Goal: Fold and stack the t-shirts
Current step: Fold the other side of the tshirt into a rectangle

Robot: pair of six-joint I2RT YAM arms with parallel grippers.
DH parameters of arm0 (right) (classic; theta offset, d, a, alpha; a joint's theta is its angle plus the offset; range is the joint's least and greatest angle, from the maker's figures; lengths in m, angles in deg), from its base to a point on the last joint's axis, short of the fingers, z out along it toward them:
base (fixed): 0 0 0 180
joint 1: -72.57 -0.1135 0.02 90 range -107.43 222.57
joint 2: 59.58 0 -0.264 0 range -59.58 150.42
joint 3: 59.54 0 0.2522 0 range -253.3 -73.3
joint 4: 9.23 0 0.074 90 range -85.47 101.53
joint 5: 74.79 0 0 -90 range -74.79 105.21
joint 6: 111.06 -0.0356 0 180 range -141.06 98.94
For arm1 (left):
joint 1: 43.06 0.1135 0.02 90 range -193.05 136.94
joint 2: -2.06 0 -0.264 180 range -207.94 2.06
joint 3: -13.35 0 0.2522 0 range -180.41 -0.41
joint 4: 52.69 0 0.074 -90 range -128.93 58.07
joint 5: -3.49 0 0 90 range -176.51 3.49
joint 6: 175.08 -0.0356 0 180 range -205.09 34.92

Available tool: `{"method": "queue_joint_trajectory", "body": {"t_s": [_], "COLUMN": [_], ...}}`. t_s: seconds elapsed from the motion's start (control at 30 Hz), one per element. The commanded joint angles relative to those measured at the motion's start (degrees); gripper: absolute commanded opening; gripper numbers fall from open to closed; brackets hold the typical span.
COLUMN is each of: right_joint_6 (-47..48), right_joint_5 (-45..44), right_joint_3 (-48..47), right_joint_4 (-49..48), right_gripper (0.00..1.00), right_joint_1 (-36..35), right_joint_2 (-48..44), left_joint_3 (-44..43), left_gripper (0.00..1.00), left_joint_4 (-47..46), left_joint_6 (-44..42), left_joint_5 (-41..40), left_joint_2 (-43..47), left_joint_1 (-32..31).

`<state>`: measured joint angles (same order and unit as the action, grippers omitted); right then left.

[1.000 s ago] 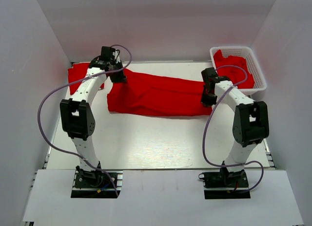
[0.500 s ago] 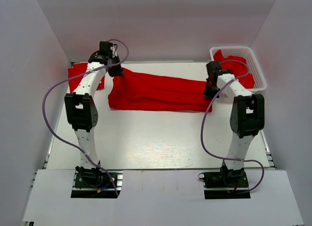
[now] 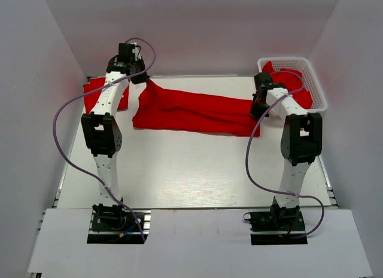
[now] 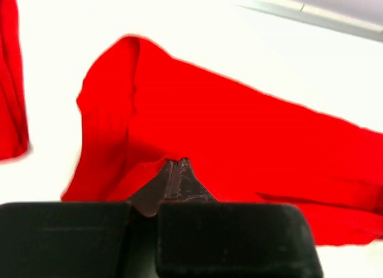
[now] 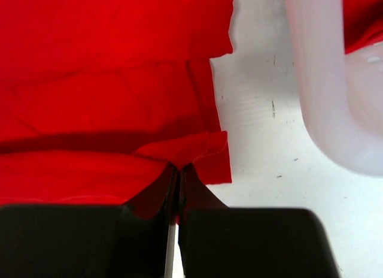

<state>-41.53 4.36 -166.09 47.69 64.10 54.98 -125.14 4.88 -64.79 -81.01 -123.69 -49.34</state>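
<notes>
Stretched t-shirt [image 3: 197, 110] shifted rearward; basket [image 3: 284, 59] holds probably another t-shirt [image 3: 304, 93].

White arms [image 3: 111, 93], black joints, looping purple cables [image 3: 247, 161]

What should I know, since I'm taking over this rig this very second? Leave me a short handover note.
Left gripper: shut on the left end of the stretched t-shirt's near edge, that edge lifted.
Right gripper: shut on that shirt's right edge, beside the basket.
Things: the stretched t-shirt lies lengthwise across the far half of the table; a second t-shirt sits at the far left; more red cloth is in the basket.
Done: the second t-shirt looks set aside; how well folded, I cannot tell.
Left: finish folding the held shirt, stack it, then probably take the basket's cloth.
</notes>
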Motion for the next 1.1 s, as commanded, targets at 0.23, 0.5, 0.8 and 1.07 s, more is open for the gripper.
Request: {"method": "queue_joint_trajectory", "body": {"t_s": [0.23,0.5,0.8,1.07], "right_joint_6": [0.0,1.6,2.1,5.3], "right_joint_5": [-0.8,-1.9,-2.0,10.2], "right_joint_3": [-7.1,-13.4,-14.2,-8.0], "right_joint_4": [0.3,-3.0,-2.1,-4.7], "right_gripper": [0.0,0.06,0.9,0.9], "right_joint_1": [1.3,1.9,1.9,1.0], "right_joint_2": [4.9,9.4,8.0,0.1], "left_joint_3": [-4.1,0.0,0.5,3.7], "left_gripper": [0.0,0.0,1.0,1.0], "left_joint_4": [-6.8,-8.5,-7.9,-6.1], "left_joint_6": [-4.1,-4.7,-4.7,-6.5], "left_joint_5": [6.5,2.2,-0.2,-0.7], "left_joint_2": [-7.0,-8.4,-5.6,0.2], "left_joint_1": [0.4,0.4,0.4,-0.2]}}
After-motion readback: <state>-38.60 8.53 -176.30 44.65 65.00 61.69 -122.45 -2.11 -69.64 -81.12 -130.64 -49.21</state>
